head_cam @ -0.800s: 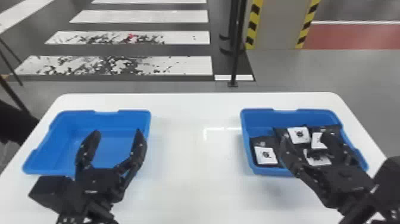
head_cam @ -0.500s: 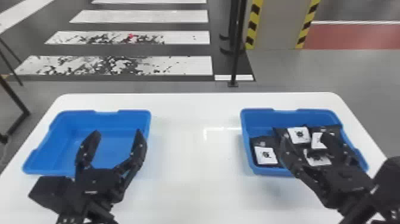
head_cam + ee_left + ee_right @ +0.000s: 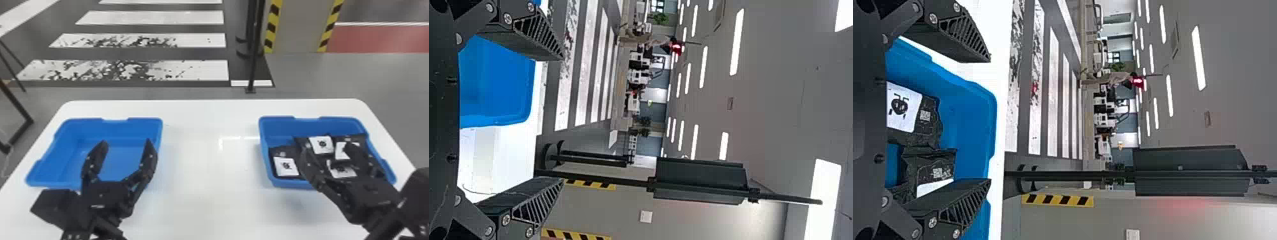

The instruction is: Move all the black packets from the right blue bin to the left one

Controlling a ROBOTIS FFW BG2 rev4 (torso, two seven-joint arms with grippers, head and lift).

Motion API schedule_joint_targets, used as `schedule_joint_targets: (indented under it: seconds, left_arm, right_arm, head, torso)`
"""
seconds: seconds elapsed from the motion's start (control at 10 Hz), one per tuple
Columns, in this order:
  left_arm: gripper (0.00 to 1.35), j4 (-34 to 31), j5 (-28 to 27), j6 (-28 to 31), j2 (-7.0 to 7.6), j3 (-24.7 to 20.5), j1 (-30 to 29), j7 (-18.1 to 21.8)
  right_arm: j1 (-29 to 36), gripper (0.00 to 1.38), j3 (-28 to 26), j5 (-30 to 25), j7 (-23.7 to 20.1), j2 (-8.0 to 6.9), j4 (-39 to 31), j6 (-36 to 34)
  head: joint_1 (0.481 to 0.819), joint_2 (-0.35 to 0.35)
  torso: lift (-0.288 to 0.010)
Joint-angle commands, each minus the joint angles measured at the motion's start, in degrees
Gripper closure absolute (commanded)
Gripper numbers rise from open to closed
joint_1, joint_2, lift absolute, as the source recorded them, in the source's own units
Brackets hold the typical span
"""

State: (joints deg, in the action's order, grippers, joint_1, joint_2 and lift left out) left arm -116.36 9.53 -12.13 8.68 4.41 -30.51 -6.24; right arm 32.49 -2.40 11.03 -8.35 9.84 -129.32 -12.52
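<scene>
Black packets point(image 3: 286, 166) lie in the right blue bin point(image 3: 281, 128) below the right gripper point(image 3: 328, 147), its empty fingers parted, far nearer than the similarly open-handed left gripper point(image 3: 126, 142).

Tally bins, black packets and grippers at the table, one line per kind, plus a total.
Blue bins: 2
Black packets: 4 visible, all in the right bin; any underneath can't be counted
Grippers: 2
Total: 8
</scene>
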Motion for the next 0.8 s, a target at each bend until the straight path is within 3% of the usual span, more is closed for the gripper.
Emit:
schedule_joint_targets:
  seconds: [0.0,0.2,0.4,0.7]
  left_arm:
    - [0.2,0.0,0.1,-0.7,-0.06,-0.2,-0.1,0.0]
    - [0.2,0.0,0.3,-1.4,-0.06,-0.2,-0.3,0.3]
    - [0.2,0.0,1.2,-0.5,-0.15,-0.5,-0.3,0.5]
    - [0.2,0.0,2.6,0.7,-0.06,-0.5,-0.3,1.4]
  right_arm:
    - [-1.4,0.18,0.0,0.4,0.0,0.0,-0.3,-4.2]
    - [-5.8,0.18,0.0,0.2,0.0,0.35,-2.4,-19.4]
    - [-10.4,0.17,0.0,0.3,0.0,0.62,-1.7,-29.4]
    - [-17.7,0.18,0.3,-1.7,0.0,0.88,4.4,-36.0]
  head:
    - [0.695,0.019]
    - [0.695,0.024]
    - [0.695,0.026]
    - [0.695,0.015]
  torso:
    - [-0.168]
    - [-0.168]
    - [-0.168]
    - [-0.168]
